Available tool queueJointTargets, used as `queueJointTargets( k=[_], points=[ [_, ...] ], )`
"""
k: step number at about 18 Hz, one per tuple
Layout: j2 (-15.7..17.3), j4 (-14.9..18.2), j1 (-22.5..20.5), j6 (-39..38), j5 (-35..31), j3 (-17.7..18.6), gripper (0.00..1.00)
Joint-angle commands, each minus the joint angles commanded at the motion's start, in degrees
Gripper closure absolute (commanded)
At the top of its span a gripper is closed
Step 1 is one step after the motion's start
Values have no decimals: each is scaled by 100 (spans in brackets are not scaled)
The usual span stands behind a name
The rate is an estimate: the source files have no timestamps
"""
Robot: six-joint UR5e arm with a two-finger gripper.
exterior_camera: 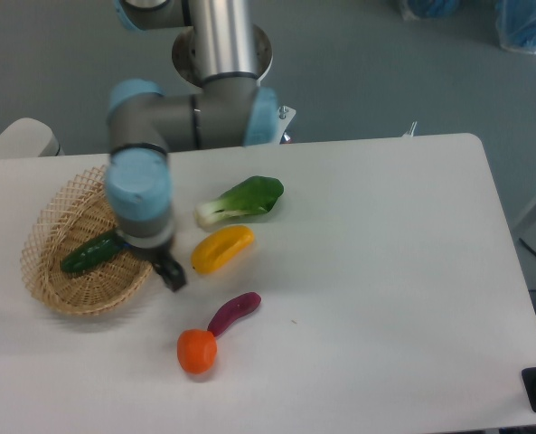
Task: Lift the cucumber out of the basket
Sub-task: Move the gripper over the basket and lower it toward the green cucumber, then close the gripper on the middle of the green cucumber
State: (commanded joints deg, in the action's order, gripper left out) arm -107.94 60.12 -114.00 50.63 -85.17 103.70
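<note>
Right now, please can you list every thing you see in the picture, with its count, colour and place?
basket: 1, tan wicker, left side of table
cucumber: 1, dark green, in basket, partly behind the arm
bok choy: 1, light green with white stem, table centre
yellow vegetable: 1, yellow, below bok choy
eggplant: 1, purple, below yellow vegetable
orange vegetable: 1, orange, beside eggplant
table: 1, white
arm: 1, grey and blue, over basket's right rim
hand: 1, black, by basket's right rim

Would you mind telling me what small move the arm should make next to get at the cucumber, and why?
Probably a short shift toward the basket's middle, then down. The pincer sits at the basket's near rim, off the cucumber's centre, and the wrist covers the cucumber's right end. The pincer is already open, so it need not open first.
</note>
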Motion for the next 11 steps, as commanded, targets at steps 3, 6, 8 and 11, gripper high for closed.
queueJointTargets(
  k=[3,6,8,11],
  points=[
    [132,-70,194,-210,-9,352,0],
    [63,-254,413,-544,-9,388,0],
    [-121,-474,475,-773,-35,388,0],
    [-298,-677,537,-923,-131,388,0]
  ],
)
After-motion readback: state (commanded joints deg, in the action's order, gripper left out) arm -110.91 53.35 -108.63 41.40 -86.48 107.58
